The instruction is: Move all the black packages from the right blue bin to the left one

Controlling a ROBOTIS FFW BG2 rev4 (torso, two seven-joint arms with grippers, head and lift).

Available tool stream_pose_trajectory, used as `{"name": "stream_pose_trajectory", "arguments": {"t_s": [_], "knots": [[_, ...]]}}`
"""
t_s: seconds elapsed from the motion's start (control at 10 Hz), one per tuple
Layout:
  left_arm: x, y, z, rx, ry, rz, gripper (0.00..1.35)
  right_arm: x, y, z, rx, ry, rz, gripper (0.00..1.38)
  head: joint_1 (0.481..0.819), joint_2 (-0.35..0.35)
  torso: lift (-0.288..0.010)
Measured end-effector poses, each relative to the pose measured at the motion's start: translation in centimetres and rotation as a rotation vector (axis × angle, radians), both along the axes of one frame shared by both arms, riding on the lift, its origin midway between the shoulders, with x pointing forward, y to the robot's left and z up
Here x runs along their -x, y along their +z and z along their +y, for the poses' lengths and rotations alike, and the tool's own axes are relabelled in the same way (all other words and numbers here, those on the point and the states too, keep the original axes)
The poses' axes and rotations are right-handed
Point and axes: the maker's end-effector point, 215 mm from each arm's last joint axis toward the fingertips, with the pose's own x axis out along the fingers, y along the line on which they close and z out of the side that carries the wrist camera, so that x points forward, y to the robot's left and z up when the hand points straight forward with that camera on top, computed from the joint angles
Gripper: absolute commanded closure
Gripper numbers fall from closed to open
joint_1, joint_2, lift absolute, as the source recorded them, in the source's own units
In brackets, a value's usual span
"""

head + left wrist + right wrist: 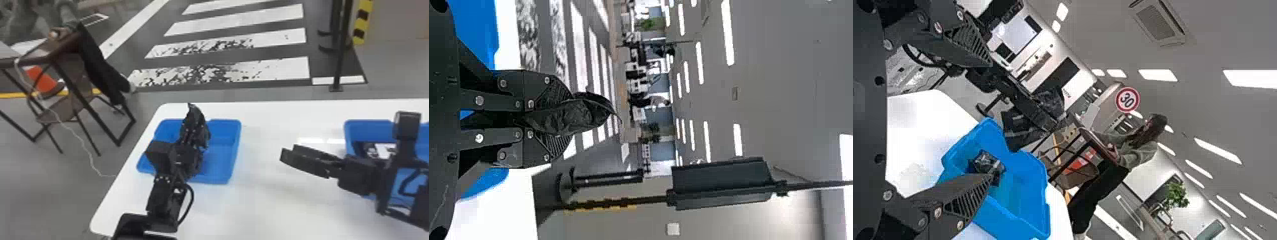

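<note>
The left gripper (193,135) clasps a black package (193,115), apparently above the left bin (223,121); the right gripper (287,154) gapes left of the right bin's edge (367,122).

L bin (235,150), R bin (367,130), both on tbl (271,207), pkg (987,164) in L bin

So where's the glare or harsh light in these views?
Head view: bright patches on the table beside the right bin, probably reflections; left wrist view: table washed out to white, ceiling lights glaring; right wrist view: ceiling lights blown out.
</note>
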Motion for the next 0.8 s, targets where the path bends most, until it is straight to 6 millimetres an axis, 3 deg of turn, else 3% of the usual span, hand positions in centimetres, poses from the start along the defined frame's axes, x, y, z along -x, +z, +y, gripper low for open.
{"name": "stream_pose_trajectory", "arguments": {"t_s": [0.1,0.2,0.3,0.4,0.6,0.8], "knots": [[-1.0,-1.3,0.9,-0.046,0.013,-0.004,0.52,-0.3,-0.3,-0.4,0.005,-0.011,0.002,0.13,0.695,0.35,-0.14],[-1.2,-2.4,1.2,-0.023,0.012,-0.01,0.11,-1.1,-0.5,-1.3,0.025,-0.041,-0.008,0.12,0.695,0.35,-0.14],[-0.8,-2.4,0.9,0.018,0.006,-0.032,0.07,-2.7,-1.0,-3.2,0.068,-0.097,-0.035,0.12,0.695,0.333,-0.14],[-0.2,-1.8,0.2,0.058,-0.008,-0.067,0.15,-4.9,-1.5,-6.1,0.146,-0.192,-0.077,0.12,0.695,0.311,-0.14],[1.3,0.6,-1.0,0.143,-0.031,-0.151,0.17,-8.8,-1.6,-14.8,0.375,-0.482,-0.167,0.12,0.695,0.188,-0.14],[3.6,2.6,-1.3,0.177,-0.025,-0.184,0.17,-10.5,-2.6,-22.0,0.538,-0.676,-0.16,0.13,0.695,0.113,-0.14]]}}
